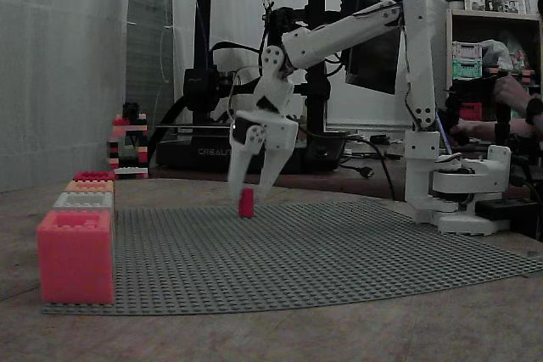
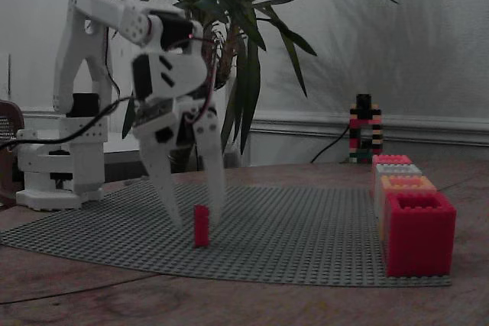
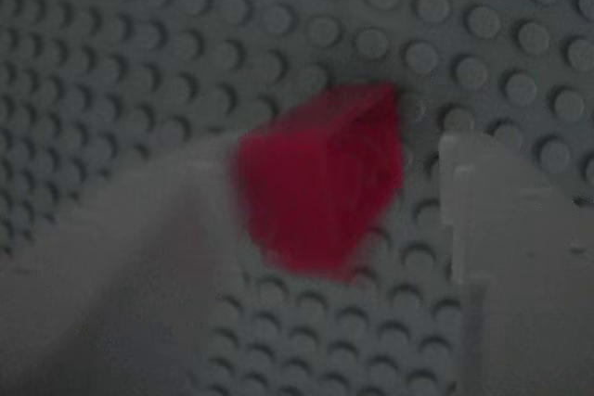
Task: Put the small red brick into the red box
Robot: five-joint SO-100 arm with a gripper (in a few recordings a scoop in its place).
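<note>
Around the small red brick [image 2: 201, 225] the end effector [image 2: 195, 219] hangs with fingers spread apart, straddling it for a grip; the red box [image 2: 419, 234] waits well apart.

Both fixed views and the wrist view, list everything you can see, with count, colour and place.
small red brick: one, red, upright on the baseplate between the open fingers.
baseplate: one, grey, studded, on the table.
boxes: four in a row along the baseplate's edge; the nearest in a fixed view is the red box, then an orange box, a grey box and a pinkish-red box.
brick tower: one, black with red and pale bands, behind the row.
table: one, brown.
plant: one, green, behind the arm.
3D printer: one, black, behind the table.
gripper: one, white, jaws open, straddling the brick.
</note>
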